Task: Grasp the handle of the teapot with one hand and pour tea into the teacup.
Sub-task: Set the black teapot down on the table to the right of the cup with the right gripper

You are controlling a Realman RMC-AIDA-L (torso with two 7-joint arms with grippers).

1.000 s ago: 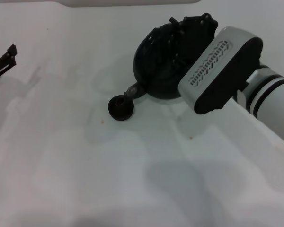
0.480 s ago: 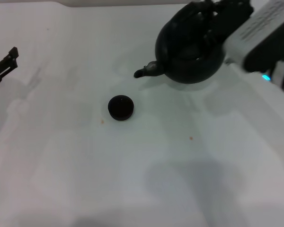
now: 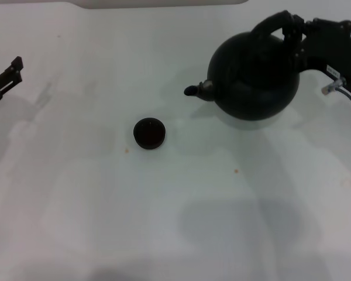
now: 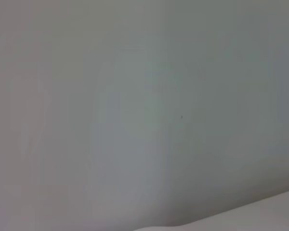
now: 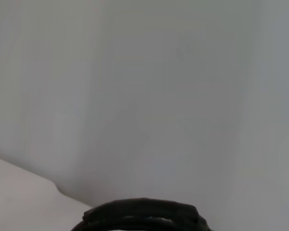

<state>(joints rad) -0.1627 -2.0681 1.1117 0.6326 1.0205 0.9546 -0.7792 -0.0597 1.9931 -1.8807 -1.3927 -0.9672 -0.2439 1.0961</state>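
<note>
The round black teapot is held upright just above the far right of the white table, its spout pointing left toward the teacup. My right gripper is shut on the arched black handle at its right end. The small black teacup sits alone at the table's middle, well left of and nearer than the spout. A dark curved edge of the handle shows in the right wrist view. My left gripper is parked at the far left edge.
A white table fills the head view, with a few small brown specks near the cup. The left wrist view holds only a plain pale surface.
The right arm has carried the teapot away from the cup, to the right, and tipped it back from a pouring tilt to upright. The cup and left arm have not moved.
</note>
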